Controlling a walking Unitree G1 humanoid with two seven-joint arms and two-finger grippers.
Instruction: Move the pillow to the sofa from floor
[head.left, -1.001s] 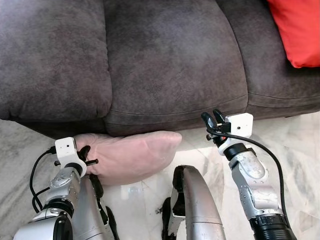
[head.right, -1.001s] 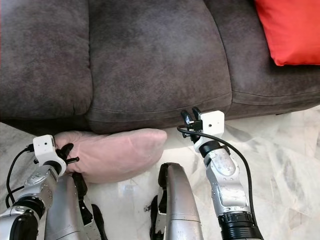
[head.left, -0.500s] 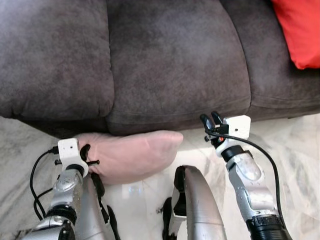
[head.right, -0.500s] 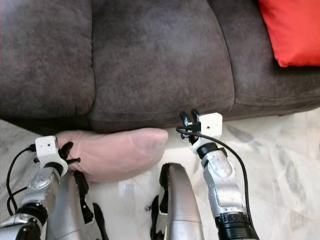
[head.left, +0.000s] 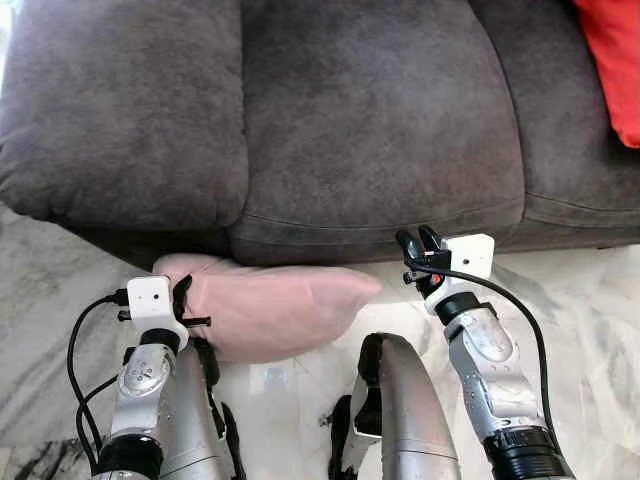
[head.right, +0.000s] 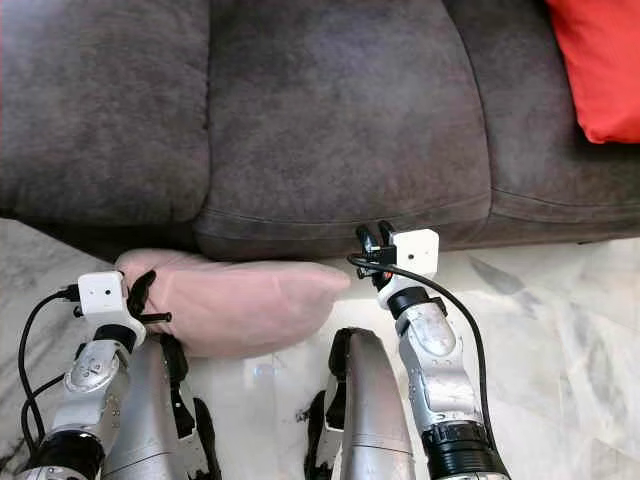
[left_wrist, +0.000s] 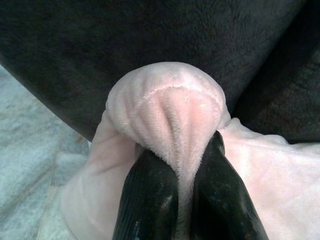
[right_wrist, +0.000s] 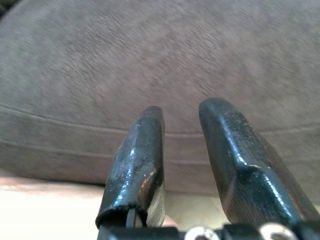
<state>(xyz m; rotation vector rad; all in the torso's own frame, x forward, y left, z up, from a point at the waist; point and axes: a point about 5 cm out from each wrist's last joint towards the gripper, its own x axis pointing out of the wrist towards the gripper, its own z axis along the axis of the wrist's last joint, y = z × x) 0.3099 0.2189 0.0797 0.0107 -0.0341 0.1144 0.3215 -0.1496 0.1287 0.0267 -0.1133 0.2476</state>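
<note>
Since a second ago the head views have swung so that more of the sofa's left end shows, and the red cushion has slid toward the right edge of the picture; that is the camera turning. The pink pillow and both arms sit much as they did relative to the sofa front.

At the left, the left gripper (head.left: 185, 305) is pinched on the left end of the pillow (head.left: 275, 310). In the left wrist view its two black fingers (left_wrist: 150, 200) are pressed close together with a ridge of the pink fabric (left_wrist: 172, 112) bunched up between them. The pillow hangs above the pale marble floor (head.left: 40, 290), right against the lower front edge of the dark brown sofa (head.left: 370, 120), below the seam between the left and middle seat cushions, and its right end reaches toward the middle of the sofa front.

Further right, between the arms, the robot's silver leg (head.left: 405, 410) stands on the floor just beside the pillow's right end.

The right gripper (head.left: 420, 243) is raised at the front edge of the middle seat cushion, holding nothing. Its fingers (right_wrist: 137, 160) stand a little apart, with a narrow gap between them, pointing at the cushion's front.

At the far right, the red cushion (head.right: 600, 60) rests on the sofa's right seat.
</note>
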